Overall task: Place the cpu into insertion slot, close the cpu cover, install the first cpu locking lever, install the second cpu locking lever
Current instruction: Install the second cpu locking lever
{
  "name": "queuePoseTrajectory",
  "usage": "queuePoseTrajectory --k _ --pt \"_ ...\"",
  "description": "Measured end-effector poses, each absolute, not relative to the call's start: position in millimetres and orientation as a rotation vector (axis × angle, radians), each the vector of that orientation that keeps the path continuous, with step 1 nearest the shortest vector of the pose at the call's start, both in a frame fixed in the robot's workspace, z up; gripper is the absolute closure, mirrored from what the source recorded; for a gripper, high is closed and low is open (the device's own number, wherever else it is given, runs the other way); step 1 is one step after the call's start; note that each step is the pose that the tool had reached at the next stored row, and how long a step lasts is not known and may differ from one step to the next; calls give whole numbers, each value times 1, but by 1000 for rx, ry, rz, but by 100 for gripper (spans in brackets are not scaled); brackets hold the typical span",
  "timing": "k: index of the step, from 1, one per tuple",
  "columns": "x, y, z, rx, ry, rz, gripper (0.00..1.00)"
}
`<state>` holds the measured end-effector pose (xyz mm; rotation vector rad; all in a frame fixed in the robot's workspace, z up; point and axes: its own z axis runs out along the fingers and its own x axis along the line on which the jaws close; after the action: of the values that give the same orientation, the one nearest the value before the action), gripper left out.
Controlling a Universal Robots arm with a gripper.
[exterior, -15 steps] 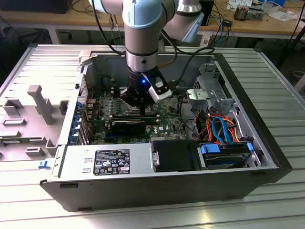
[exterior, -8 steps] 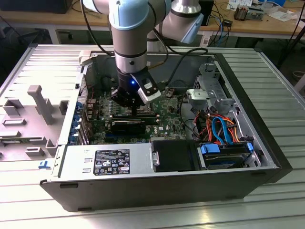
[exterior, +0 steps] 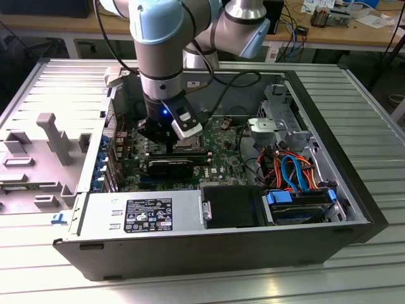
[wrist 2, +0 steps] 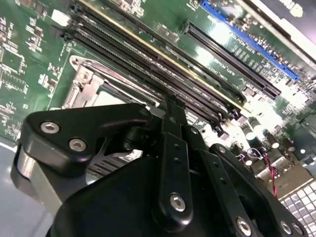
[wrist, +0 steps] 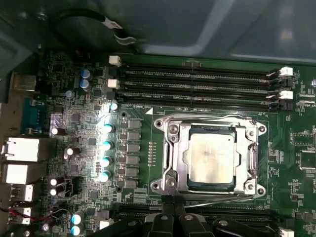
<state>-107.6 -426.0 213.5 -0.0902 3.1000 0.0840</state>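
The cpu (wrist: 211, 157), a pale silvery-tan square, lies in the insertion slot (wrist: 257, 129) on the green board. The silver cpu cover (wrist: 178, 148) lies flat over it, and the chip shows through the cover's window. One thin locking lever (wrist: 207, 117) runs along the slot's side nearest the memory slots. Another lever (wrist: 224, 198) runs along the opposite side. My gripper (wrist: 174, 201) is shut, its black fingertips together right at that second lever's end. In the second wrist view the gripper (wrist 2: 170, 104) hides much of the cover (wrist 2: 91, 86). In the exterior view the gripper (exterior: 169, 142) is low inside the open computer case.
Long black memory slots (wrist: 197, 84) flank the socket on both sides. Capacitors (wrist: 106, 143) and rear ports (wrist: 19, 153) stand beside it. The case also holds a silver power supply (exterior: 142, 212), a drive bay with blue and orange cables (exterior: 297, 177), and raised case walls (exterior: 329, 133).
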Motion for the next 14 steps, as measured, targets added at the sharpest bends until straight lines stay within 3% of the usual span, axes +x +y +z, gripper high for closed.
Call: queuePoseTrajectory --k 14 --pt "-111 -451 212 -87 3092 209 89"
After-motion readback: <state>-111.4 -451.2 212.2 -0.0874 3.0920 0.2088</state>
